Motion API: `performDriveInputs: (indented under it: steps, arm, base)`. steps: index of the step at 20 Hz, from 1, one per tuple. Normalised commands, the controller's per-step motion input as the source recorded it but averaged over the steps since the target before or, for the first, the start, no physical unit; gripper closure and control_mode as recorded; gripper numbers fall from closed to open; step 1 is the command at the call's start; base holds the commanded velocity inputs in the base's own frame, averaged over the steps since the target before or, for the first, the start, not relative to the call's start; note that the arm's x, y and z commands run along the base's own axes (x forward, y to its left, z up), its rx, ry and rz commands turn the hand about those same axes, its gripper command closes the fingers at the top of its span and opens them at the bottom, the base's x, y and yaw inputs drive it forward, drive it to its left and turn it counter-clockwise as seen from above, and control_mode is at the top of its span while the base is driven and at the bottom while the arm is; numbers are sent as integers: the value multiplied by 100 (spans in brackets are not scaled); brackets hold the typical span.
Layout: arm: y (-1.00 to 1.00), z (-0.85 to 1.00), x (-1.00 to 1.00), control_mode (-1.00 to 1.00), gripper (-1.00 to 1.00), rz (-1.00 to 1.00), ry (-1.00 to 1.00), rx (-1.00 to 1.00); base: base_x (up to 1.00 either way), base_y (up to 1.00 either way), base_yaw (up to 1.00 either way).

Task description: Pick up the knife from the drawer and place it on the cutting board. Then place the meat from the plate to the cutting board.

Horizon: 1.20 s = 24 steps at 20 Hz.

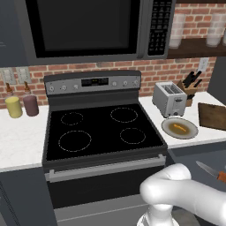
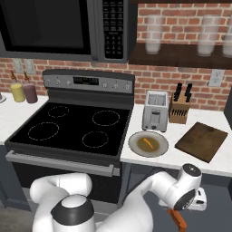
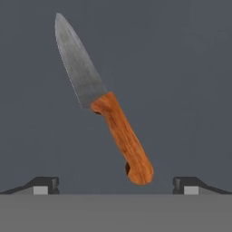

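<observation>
One knife (image 3: 103, 103) on the drawer (image 3: 181, 90) floor, directly below the gripper (image 3: 116, 185); handle end between the two fingertips, untouched. Jaws spread wide, holding nothing. One plate (image 2: 148, 144), one meat (image 2: 147, 143) piece; one cutting board (image 2: 201, 141) beside it.

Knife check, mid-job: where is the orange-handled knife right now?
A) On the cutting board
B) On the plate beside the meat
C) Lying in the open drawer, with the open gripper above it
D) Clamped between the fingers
C: in the hand view the knife lies flat on the drawer floor, with the gripper open and its fingertips wide apart, touching nothing; the cutting board is bare.
</observation>
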Motion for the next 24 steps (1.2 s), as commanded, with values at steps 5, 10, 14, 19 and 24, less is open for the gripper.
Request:
performDriveInputs:
  steps: [5,10,14,19,24]
  arm:
    - [0,-38,13,-100,-100,1,0,0]
    - [0,-37,14,-100,-100,0,0,0]
    - [-3,-20,14,-100,-100,0,0,0]
    - [-19,-1,7,-100,-100,0,-2,0]
    - [-29,-5,0,-100,-100,0,-1,0]
  base:
    - [0,0,0]
    - [0,0,0]
    - [0,0,0]
    - [0,0,0]
    - [0,0,0]
